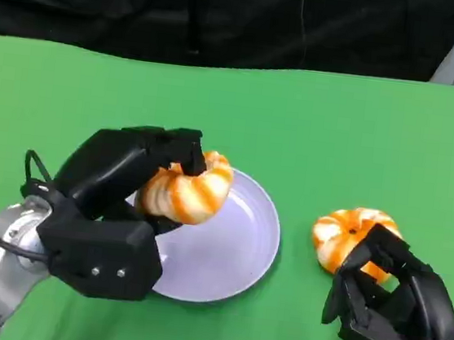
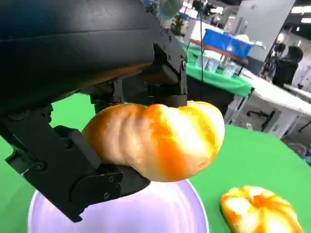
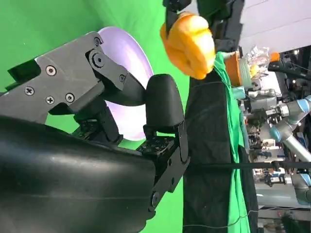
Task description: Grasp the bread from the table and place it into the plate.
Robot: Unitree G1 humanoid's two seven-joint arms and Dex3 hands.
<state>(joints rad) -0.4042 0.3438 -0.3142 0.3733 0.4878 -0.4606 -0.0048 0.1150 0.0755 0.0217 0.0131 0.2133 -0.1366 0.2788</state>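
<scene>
Orange-striped bread (image 1: pixel 185 188) sits gripped in your left hand (image 1: pixel 112 206), raised over the plate (image 1: pixel 225 256) rim. Release off-centre and it could roll onto the desk (image 1: pixel 339 125). Your right hand (image 1: pixel 384 307), fingers nearly closed, touches the second bread (image 1: pixel 347 233) and could nudge it.

A twisted, golden-orange glazed bread roll (image 1: pixel 185 191) hangs above the left rim of a round pale lavender plate (image 1: pixel 226 252), gripped in the left robot hand (image 1: pixel 117 198) and lifted clear of the plate's surface. The plate lies flat on the green bench (image 1: pixel 338 133), towards its near edge and about midway across. A second roll (image 1: pixel 351 233) of the same orange-and-cream swirl rests on the bench just right of the plate, apart from its rim.
</scene>
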